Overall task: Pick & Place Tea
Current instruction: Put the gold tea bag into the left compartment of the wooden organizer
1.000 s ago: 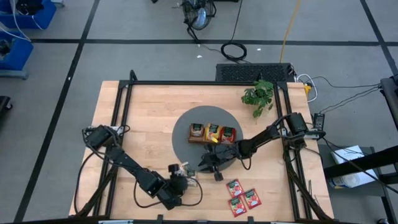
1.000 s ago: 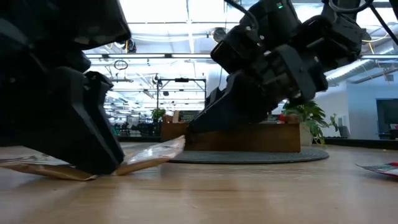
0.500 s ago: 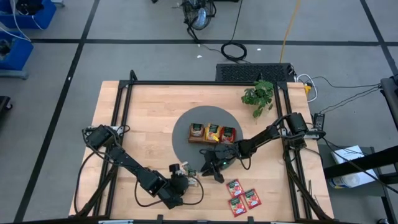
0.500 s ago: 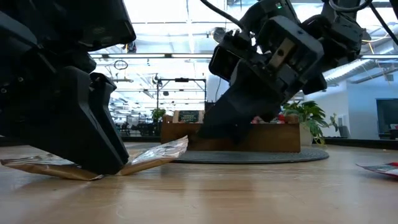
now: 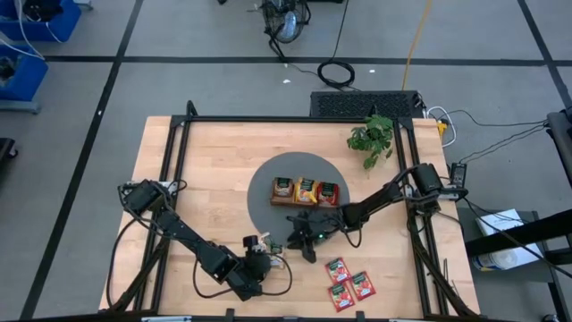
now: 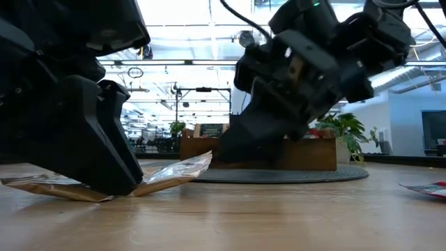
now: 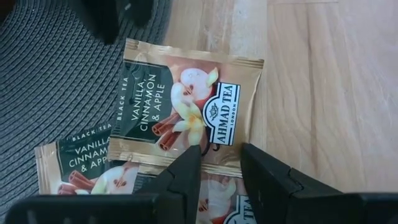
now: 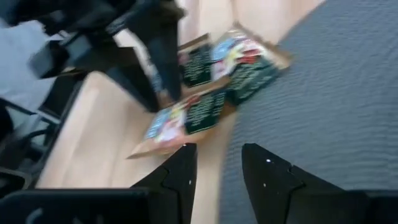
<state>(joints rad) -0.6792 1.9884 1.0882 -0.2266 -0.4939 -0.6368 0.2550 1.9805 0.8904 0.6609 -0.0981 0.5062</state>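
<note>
— Tea sachets (image 7: 180, 102) are lying overlapped at the near edge of the grey round mat (image 5: 261, 192), in front of the wooden tray (image 5: 306, 191). What risk is seen?

— Two could be lifted at once. The cream sachets printed "Vanilla Cinnamon & Apple" are stacked like shingles, and the left gripper (image 7: 221, 165) is set over the top one's lower edge where a second sachet (image 7: 78, 165) is tucked beneath it.

— How are its fingers held?

— Parted by a narrow gap, and nothing is gripped; the foil edge is merely straddled. The right gripper (image 8: 217, 162) is hovering just beside, over the mat's rim, fingers likewise a little apart and empty, so a collision between the arms is also to be feared.

— And the sachet's lie?

— Flat, face up, nearly square. Its slightly longer axis is laid across the left fingers, one side over the mat, the other over bare wood (image 7: 323, 93).

— The red sachets (image 5: 349, 284)?

— Left well apart, toward the table's front right.
</note>
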